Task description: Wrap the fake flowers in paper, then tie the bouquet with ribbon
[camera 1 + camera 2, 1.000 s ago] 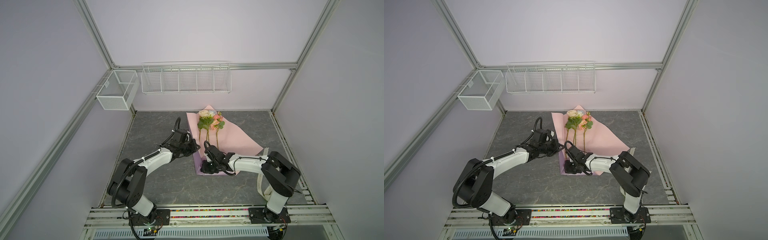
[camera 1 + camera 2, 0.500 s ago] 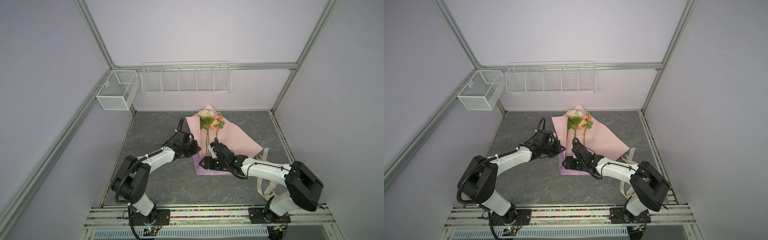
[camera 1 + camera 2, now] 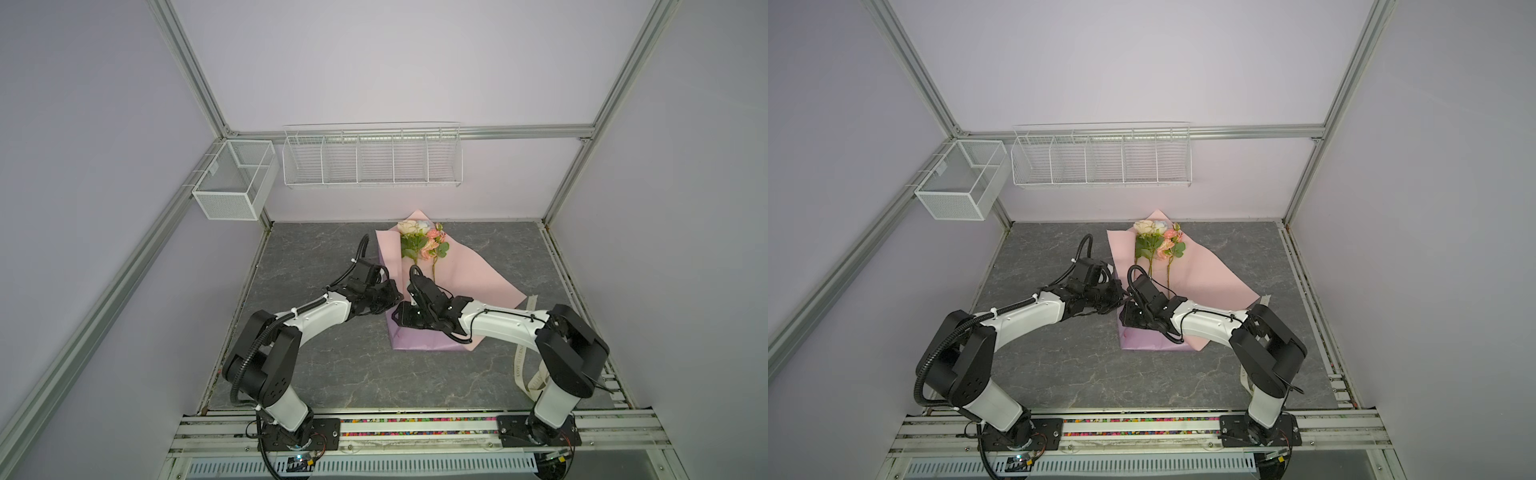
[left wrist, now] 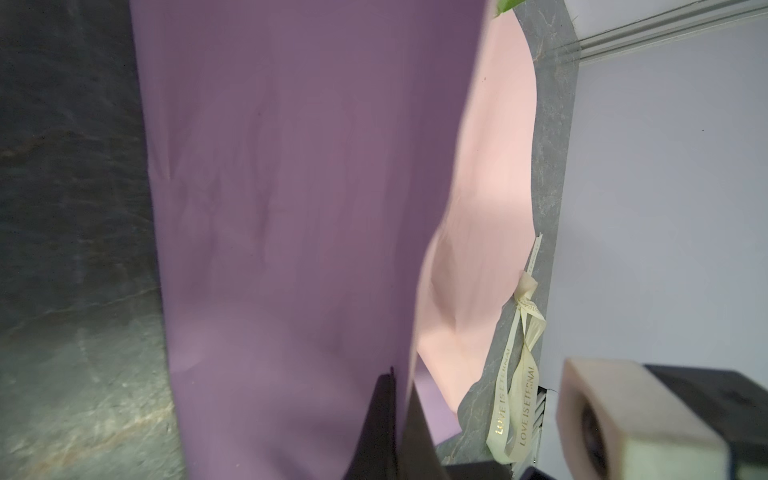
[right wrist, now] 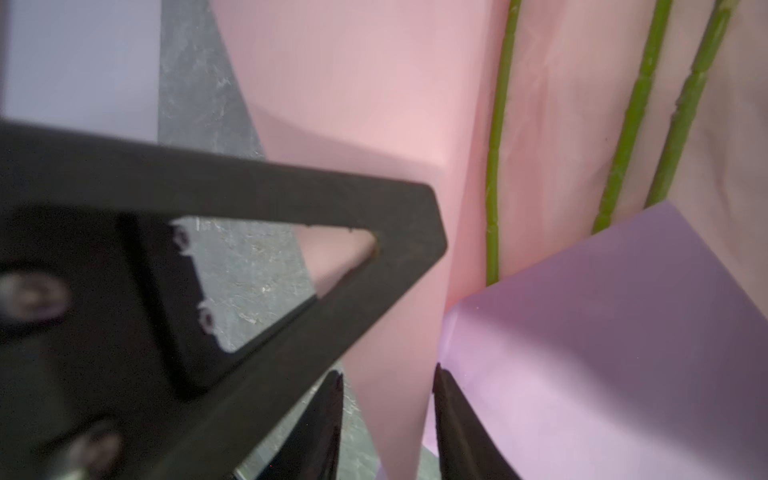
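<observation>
Left pincer (image 3: pixel 394 297) jaws are seen pressed together on the raised edge of the wrapping paper (image 4: pixel 291 208). The paper is held up off the grey tabletop (image 3: pixel 332 374) as a steep lilac sheet running away from the fingertips. Just beside it, almost tip to tip, the right pincer (image 5: pixel 388 380) is set with its jaws partly apart. A standing fold of the paper's pink side is in the gap; whether that fold is being pressed cannot be told. The bouquet of fake flowers (image 3: pixel 422 245) is laid on the pink paper beyond both pincers, with the blooms at the far end, well apart from the jaws. Three thin green stems (image 5: pixel 494 166) are seen running just past the right pincer's fingertips, their lower ends hidden under a lilac flap. The bunch is judged very light. The blooms and leaves are likely soft and easily crushed, while the stems are probably stiff and springy and may roll or splay on the smooth paper. A hold is best taken low on the bare stems, gathered together, or through the paper closed round them, never at the heads. Far to the right of the right pincer, near that arm's base, the limp cream lettered ribbon (image 3: pixel 518 361) is seen lying untied.
</observation>
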Available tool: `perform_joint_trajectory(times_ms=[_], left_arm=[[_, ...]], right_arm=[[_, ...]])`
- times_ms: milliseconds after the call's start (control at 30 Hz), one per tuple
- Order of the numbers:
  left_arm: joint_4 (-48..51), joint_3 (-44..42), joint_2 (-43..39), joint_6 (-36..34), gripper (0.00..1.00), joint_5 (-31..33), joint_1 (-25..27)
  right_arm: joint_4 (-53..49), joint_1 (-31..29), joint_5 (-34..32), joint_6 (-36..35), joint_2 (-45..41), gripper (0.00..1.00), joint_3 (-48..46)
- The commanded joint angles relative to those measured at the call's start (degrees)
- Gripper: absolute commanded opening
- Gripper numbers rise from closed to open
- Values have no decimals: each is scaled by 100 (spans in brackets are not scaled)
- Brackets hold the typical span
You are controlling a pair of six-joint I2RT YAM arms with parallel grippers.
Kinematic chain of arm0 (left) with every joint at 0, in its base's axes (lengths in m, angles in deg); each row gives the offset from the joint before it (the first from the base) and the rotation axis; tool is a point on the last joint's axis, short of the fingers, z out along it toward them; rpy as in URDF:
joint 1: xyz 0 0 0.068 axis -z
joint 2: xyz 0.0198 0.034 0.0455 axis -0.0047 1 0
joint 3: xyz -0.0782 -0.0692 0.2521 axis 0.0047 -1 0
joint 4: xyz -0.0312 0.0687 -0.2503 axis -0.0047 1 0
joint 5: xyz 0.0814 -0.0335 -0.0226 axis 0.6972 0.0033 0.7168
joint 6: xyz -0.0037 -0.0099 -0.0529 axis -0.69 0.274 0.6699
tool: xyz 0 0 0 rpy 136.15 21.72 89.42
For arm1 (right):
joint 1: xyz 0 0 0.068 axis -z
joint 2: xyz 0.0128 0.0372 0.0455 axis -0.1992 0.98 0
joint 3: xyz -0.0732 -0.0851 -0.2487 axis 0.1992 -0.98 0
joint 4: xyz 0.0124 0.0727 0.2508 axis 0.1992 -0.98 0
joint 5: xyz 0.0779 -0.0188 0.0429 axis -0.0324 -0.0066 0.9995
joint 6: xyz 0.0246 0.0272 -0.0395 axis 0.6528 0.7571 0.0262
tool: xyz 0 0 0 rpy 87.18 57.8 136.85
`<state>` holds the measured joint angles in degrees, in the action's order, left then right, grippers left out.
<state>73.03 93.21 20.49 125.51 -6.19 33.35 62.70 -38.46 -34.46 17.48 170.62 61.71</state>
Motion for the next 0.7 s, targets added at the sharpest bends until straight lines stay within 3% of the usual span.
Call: perform_joint_trajectory(times_ms=[0,100,267,433,667], left_arm=[[89,192,20,-11,0,105,34],[192,219,-32,-100,2,59,32],[358,182,-322,-285,21,-10,32],[411,-87,-854,-420,41,-8,32],[296,-765,-1374,-433,43,57,12]], right_arm=[[-325,61,-199,-3,-13,21,49],[-180,128,-97,-1,-116,16,-154],[91,295,187,13,-289,8,-465],[251,411,368,-16,-379,8,-656],[638,457,600,210,-409,9,-916]])
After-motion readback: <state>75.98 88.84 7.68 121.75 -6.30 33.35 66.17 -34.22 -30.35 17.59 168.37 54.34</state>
